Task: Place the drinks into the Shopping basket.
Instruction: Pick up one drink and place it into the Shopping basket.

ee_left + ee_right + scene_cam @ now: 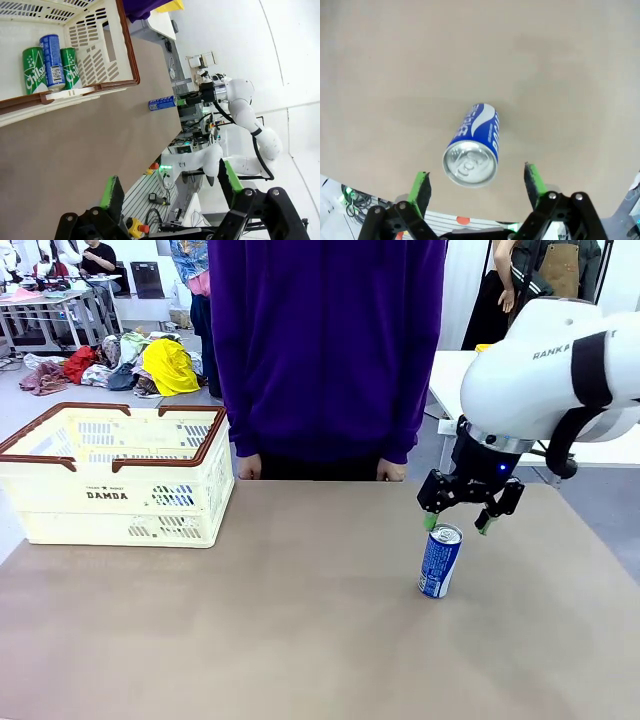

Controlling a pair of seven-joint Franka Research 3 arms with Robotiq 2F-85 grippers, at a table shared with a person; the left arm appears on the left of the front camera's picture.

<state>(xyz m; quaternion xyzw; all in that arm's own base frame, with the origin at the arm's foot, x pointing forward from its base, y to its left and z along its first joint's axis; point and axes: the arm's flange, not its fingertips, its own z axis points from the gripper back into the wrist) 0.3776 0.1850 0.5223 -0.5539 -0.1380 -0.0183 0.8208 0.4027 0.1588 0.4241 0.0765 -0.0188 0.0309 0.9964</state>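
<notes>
My right gripper (476, 182) has its two green-padded fingers (534, 179) spread wide and holds nothing; they hang just above the silver top of the slim blue metal drink can with white print (472, 145), which stands upright on the brown table (280, 620), well apart from anything else. In the right wrist view the can top sits between my pads but a little nearer to one of them, so I think I should centre myself first and then come straight down until the pads are on both sides of the can body, below the rim. A thin can tips easily, so I would close slowly and evenly, not pushing it from one side. My left gripper (167, 190) is also open and empty, over the table near my side. The large cream-white slotted plastic basket with brown rim (75, 462) stands far on the left, before the person in the purple top (325, 340), and two green cans (34, 70) and one blue can (52, 60) already lie inside.
</notes>
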